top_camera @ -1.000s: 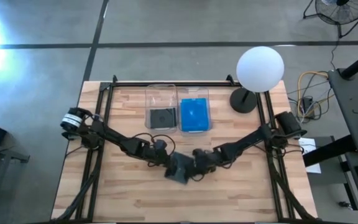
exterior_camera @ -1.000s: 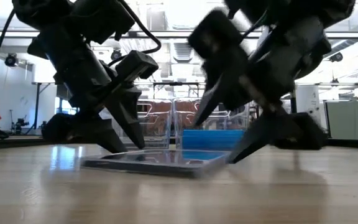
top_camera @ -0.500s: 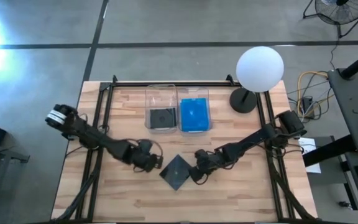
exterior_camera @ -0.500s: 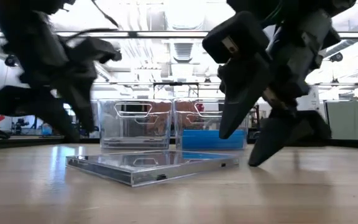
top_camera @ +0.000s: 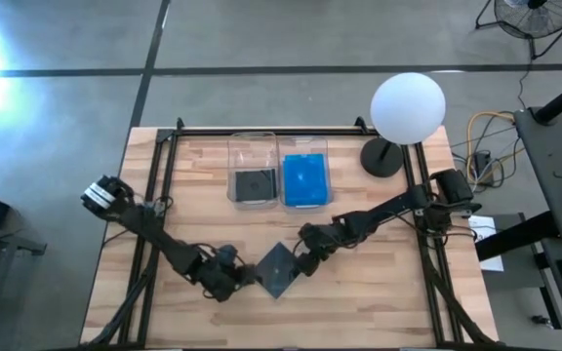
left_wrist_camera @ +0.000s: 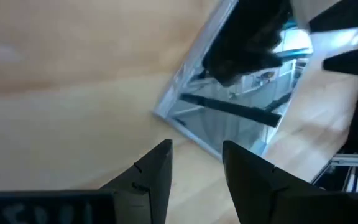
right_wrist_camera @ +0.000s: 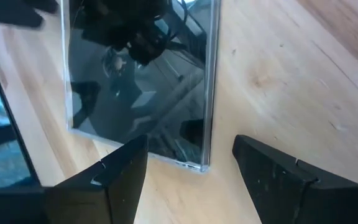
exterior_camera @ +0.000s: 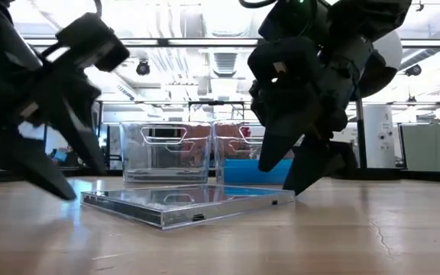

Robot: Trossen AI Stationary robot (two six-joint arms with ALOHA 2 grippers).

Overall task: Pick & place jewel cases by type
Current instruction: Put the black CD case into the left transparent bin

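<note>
The dark jewel case [top_camera: 278, 269] lies flat on the counter [top_camera: 379, 302] between the left gripper [top_camera: 236, 280] and right gripper [top_camera: 303, 261], both with jaws open, so it could slide away when they try to grab it.

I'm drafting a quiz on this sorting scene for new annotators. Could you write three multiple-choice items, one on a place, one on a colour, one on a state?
1. Where does the loose dark jewel case lie?
A. In the left bin
B. Flat on the wooden table between the two grippers
C. Under the lamp

2. What colour are the cases in the right-hand clear bin?
A. Blue
B. Red
C. Green

3. How is the right gripper?
A. Shut on the case
B. Open, holding nothing
C. Out of view

Answers:
1. B: the high view shows it on the table, with the left gripper beside one corner and the right gripper beside another.
2. A: bright blue shows through the bin's walls.
3. B: its wrist view shows the fingers spread apart, holding nothing.
</note>
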